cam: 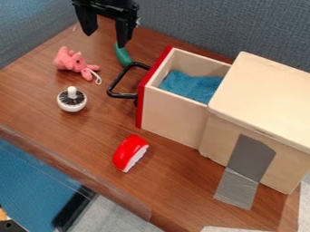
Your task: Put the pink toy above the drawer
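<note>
- The pink plush animal toy (74, 62) is set near the brown wooden counter's (72, 136) upper-left edge.
- The black two-finger claw (106, 40) is spread, empty.
- Probably light, squashy — best pinched mid-body.

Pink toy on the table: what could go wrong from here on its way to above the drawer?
The tool has one finger close to the green object, so it might knock that while lowering toward the pink toy. The toy's white loop could snag on the black handle. The drawer is open, so a short release may drop the toy inside.
</note>
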`<state>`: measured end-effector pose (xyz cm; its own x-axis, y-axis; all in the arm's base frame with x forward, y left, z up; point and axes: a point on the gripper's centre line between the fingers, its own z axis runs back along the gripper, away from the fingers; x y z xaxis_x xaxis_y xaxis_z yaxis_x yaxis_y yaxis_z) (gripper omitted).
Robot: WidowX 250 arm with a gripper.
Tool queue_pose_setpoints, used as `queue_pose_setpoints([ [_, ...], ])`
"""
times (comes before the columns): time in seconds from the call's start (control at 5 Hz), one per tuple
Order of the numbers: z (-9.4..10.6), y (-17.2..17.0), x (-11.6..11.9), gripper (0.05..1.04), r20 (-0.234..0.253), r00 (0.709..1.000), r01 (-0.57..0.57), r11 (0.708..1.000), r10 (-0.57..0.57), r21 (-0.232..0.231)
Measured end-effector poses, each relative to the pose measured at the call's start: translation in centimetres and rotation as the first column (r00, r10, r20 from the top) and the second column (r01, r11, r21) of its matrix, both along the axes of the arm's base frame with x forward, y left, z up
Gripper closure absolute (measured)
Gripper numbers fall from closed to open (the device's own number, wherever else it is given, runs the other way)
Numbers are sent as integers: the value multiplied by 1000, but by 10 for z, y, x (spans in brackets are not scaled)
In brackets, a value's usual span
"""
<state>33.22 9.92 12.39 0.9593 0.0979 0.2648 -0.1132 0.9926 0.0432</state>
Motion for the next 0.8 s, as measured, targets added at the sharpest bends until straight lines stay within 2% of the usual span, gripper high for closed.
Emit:
queue_pose_setpoints([
  [0.2, -9, 0, 0, 83, -30, 1000, -9, 1000, 9, -11],
  [0.4, -11, 17, 9, 83, -60, 994, -93, 995, 91, -37],
  [0.6, -10, 44, 19, 83, -77, 976, -209, 976, 204, -57],
  [0.8, -8, 67, 29, 83, -73, 962, -267, 962, 264, -46],
])
